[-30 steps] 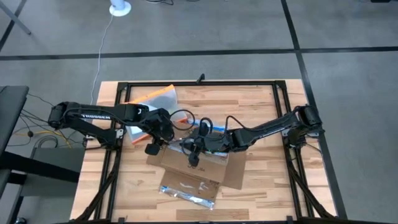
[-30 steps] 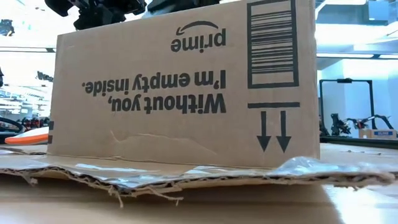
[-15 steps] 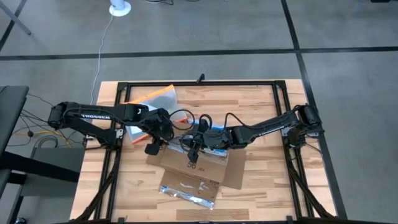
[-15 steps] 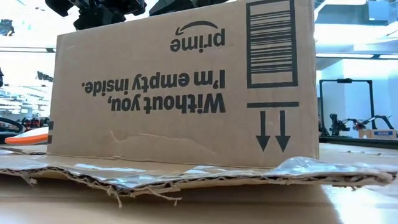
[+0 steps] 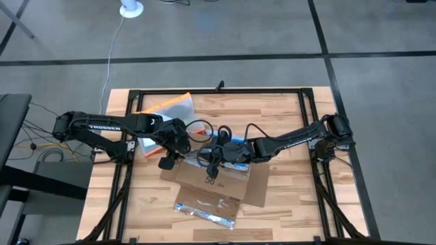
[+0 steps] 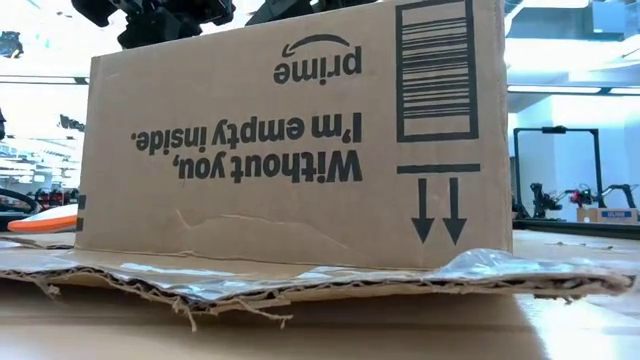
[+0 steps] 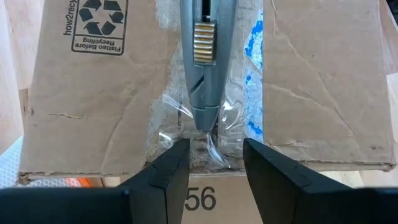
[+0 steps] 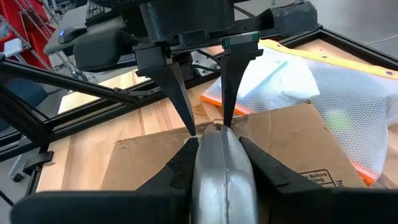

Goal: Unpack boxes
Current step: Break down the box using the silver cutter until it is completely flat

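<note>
A brown corrugated cardboard shipping box (image 5: 216, 182) lies near the middle of the light wooden slatted table (image 5: 286, 116), its flaps spread flat, and everything here is placed from that box. To its left, the left arm reaches in across the table, and the left gripper (image 5: 165, 162) hangs just over the box's left far edge. Its two dark fingers (image 7: 166, 171) stand apart, straddling the taped centre seam where clear tape (image 7: 214, 118) with blue print is wrinkled and torn, with nothing clamped between them. Behind the box on its left lies a clear mesh pouch with an orange edge (image 5: 163, 109), partly tucked under the left arm. Over the middle of the box the two grippers meet tip to tip. The right gripper (image 5: 212, 163) comes in from the box's right and is clamped on a slim grey metal blade tool (image 8: 217, 163), whose point rests on the taped seam between the left gripper's fingers. In the low view the box wall facing the camera carries black upside-down lettering, a barcode and two arrows. In front of the box, touching its near flap, lies a crumpled strip of shiny clear plastic (image 5: 204, 208). The right arm stretches away to the box's right.
</note>
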